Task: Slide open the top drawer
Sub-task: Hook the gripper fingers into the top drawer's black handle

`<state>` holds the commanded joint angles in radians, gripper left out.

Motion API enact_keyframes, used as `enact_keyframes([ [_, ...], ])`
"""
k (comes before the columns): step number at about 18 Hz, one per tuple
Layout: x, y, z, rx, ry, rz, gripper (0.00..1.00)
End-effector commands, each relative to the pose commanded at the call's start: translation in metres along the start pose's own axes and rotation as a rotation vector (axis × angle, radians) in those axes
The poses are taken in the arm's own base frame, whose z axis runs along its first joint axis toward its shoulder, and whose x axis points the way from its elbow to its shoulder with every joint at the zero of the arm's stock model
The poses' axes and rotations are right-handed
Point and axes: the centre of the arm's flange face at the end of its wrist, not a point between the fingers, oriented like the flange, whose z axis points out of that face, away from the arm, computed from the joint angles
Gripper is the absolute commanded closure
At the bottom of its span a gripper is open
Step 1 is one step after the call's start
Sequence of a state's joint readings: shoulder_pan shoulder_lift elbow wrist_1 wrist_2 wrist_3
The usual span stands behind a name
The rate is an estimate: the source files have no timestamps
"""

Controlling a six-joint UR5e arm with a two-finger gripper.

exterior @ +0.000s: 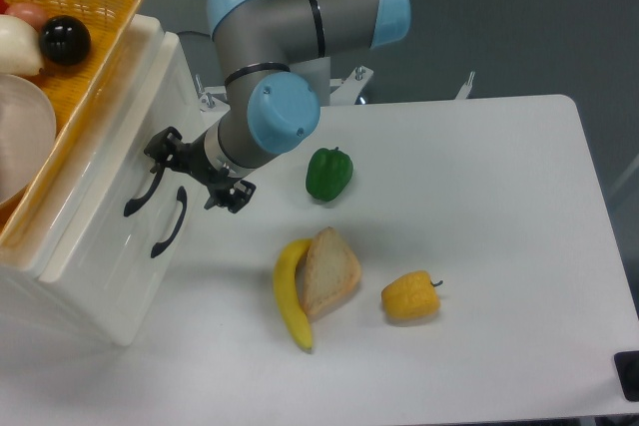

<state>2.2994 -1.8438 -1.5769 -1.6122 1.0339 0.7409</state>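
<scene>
We are at the reach: our gripper (196,169), fingers spread, straddles the handle (146,190) of the closed top drawer (112,172) by the table's left edge; next we clench and pull outward

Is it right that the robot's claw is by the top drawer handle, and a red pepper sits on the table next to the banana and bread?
Not quite. The camera view shows the pepper near the banana and bread is green, not red. The gripper is indeed by the top drawer handle.
</scene>
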Motion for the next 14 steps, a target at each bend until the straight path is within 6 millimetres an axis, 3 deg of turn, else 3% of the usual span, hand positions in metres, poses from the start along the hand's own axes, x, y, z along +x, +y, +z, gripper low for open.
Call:
enact_keyframes([
  [7,-0.0005,-0.0041,0.0077,-0.007,0.002,0.000,0.00],
  [14,0.0010,-0.0070,0.0027,0.008,-0.011,0.004,0.00],
])
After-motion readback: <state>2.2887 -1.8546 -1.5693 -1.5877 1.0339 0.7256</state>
